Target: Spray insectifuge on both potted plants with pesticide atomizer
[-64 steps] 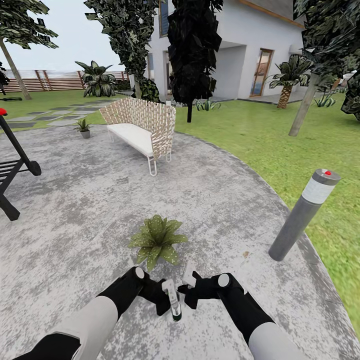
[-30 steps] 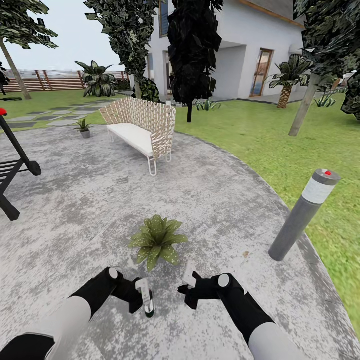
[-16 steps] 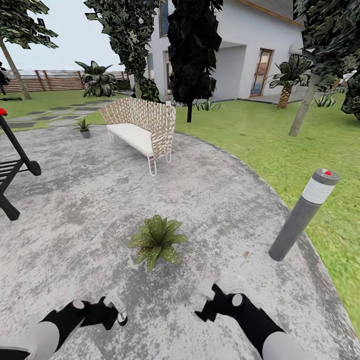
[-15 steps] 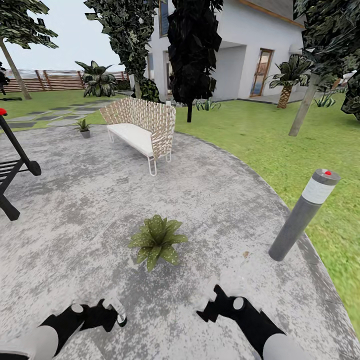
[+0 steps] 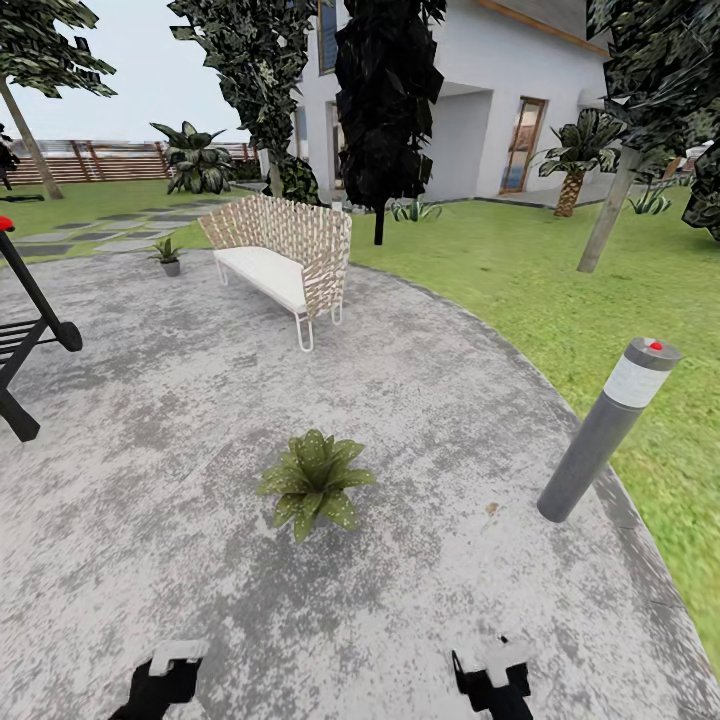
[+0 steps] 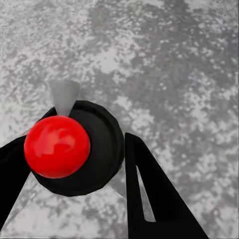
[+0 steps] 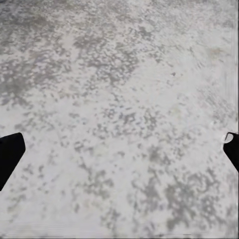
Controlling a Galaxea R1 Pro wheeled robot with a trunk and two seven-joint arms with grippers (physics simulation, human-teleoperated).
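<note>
The pesticide atomizer (image 6: 82, 149) shows end-on in the left wrist view: a dark round body, a red ball and a pale nozzle. My left gripper (image 6: 74, 149) is shut on it, one black finger on each side. In the head view that gripper (image 5: 168, 675) sits at the bottom edge. My right gripper (image 5: 495, 675), also at the bottom edge, is open over bare paving, its fingers (image 7: 11, 152) wide apart. One potted plant (image 5: 313, 482) stands on the round paving ahead of both grippers. The other potted plant (image 5: 167, 255) is far off at the left, past the bench.
A wicker bench (image 5: 283, 255) stands mid-paving ahead. A grey bollard light (image 5: 605, 432) leans at the right paving edge, with lawn (image 5: 560, 290) beyond. A black frame (image 5: 28, 330) juts in from the left. Trees, a house and the slatted fence (image 5: 110, 160) lie farther back.
Both arms have pulled back from beside the near plant to the bottom edge of the head view. The left one carried the atomizer left and down with it. The camera has not moved.
</note>
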